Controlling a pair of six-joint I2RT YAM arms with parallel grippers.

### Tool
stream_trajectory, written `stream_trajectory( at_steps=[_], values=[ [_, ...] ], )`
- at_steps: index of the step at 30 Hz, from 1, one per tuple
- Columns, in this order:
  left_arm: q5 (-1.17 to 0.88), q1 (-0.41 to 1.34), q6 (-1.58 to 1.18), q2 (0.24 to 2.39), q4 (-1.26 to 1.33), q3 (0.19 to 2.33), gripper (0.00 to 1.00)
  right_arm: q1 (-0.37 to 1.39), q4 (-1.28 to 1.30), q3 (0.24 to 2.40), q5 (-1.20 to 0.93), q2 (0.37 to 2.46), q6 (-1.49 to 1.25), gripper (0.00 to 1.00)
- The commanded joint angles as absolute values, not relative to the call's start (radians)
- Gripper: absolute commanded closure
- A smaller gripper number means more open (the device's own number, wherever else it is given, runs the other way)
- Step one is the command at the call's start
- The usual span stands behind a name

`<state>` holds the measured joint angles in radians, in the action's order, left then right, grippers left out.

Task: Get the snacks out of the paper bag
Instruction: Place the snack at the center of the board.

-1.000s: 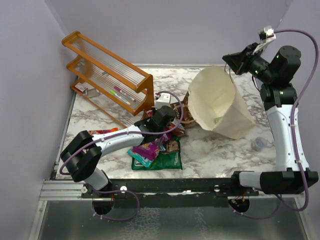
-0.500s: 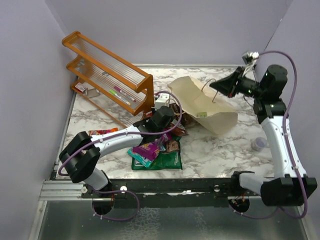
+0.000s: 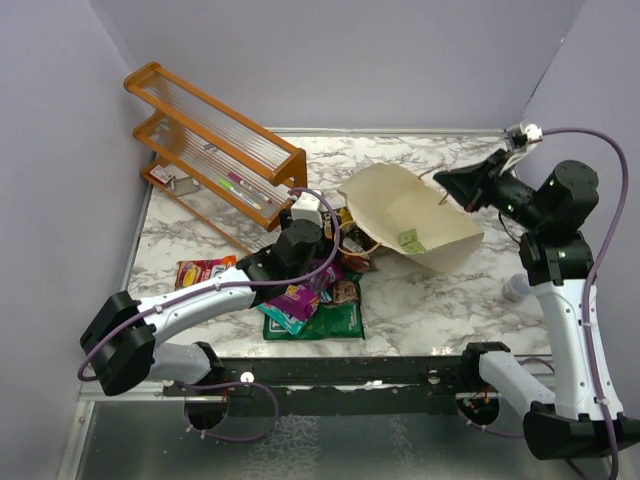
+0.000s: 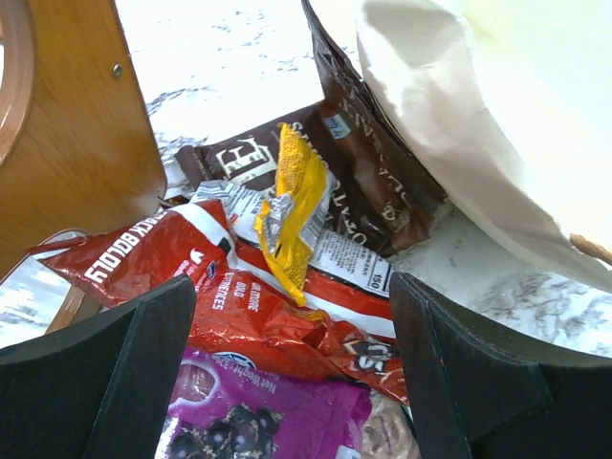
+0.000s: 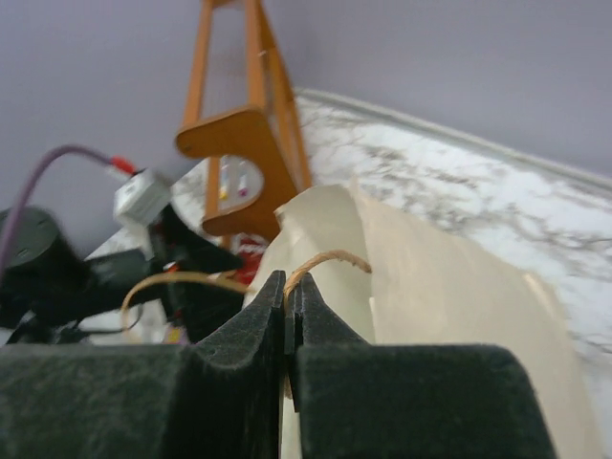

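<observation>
- Paper bag (image 3: 400,215): beige, matt, creased paper, held by its handle over the grey-veined marble table (image 3: 440,290), towards the right arm's side; in the left wrist view its pale wall overlaps one dark brown packet (image 4: 378,186)
- String handle (image 5: 320,260): a thin brown loop arching up from the rim of the bag
- Right gripper (image 5: 288,287): black, felt-like fingers pressed together, with the string handle pinched between them above the bag's far right end
- Left gripper (image 4: 292,282): two broad, matt black fingers spread wide apart, nothing gripped; poised over the heap, and contact with the packets cannot be told
- Snacks (image 3: 315,290): glossy, crinkled foil packets heaped on the table just beside the bag's left end
- In the heap: the dark brown packet, a red packet (image 4: 249,316) with white lettering, a crumpled yellow wrapper (image 4: 292,206) on top of it, a purple packet (image 4: 268,421) and a flat green packet (image 3: 340,320) nearest the arm bases
- Orange-red bag (image 3: 200,271): lies alone on the marble, apart from the heap and to the left of it
- Rack (image 3: 215,150): orange wood, slatted, at the far left
</observation>
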<state>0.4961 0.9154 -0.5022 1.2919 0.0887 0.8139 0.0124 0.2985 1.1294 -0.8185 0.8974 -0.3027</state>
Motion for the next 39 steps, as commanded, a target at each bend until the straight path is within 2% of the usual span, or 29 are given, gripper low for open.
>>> stream_trajectory(
  at_steps=[1,4,8,11,16,21,25,27,31,36,39],
  values=[
    [0.426,0.911,-0.476,1.232,0.132,0.804,0.15,0.015,0.272,1.234,-0.503,0.968,-0.205,0.99],
    [0.414,0.910,-0.468,1.207,0.119,0.809,0.14,0.014,0.108,1.220,-0.426,0.978,-0.079,0.99],
    [0.391,0.910,-0.444,1.174,0.092,0.828,0.14,0.014,0.215,1.439,-0.350,1.158,0.079,0.99],
    [0.389,0.911,-0.429,1.148,0.074,0.834,0.14,0.014,0.211,1.526,-0.347,1.251,0.231,0.99],
    [0.358,0.911,-0.399,1.114,0.078,0.821,0.13,0.008,0.160,1.529,-0.445,1.326,0.561,0.99],
    [0.310,0.911,-0.392,1.119,0.048,0.848,0.12,-0.051,0.188,1.641,-0.591,1.438,0.633,0.99],
    [0.285,0.911,-0.390,1.115,0.040,0.856,0.05,-0.052,0.290,1.775,-0.712,1.527,0.628,0.99],
    [0.274,0.911,-0.390,1.111,0.037,0.853,0.01,-0.052,0.291,1.790,-0.806,1.525,0.622,0.99],
    [0.273,0.911,-0.393,1.102,0.047,0.836,0.01,-0.052,0.314,1.769,-0.974,1.513,0.658,0.99],
    [0.250,0.911,-0.401,1.104,0.059,0.836,0.01,-0.052,0.252,1.710,-0.949,1.523,0.720,0.99],
    [0.239,0.911,-0.397,1.105,0.048,0.852,0.01,-0.052,0.376,1.791,-0.983,1.594,0.849,0.99]
  ],
)
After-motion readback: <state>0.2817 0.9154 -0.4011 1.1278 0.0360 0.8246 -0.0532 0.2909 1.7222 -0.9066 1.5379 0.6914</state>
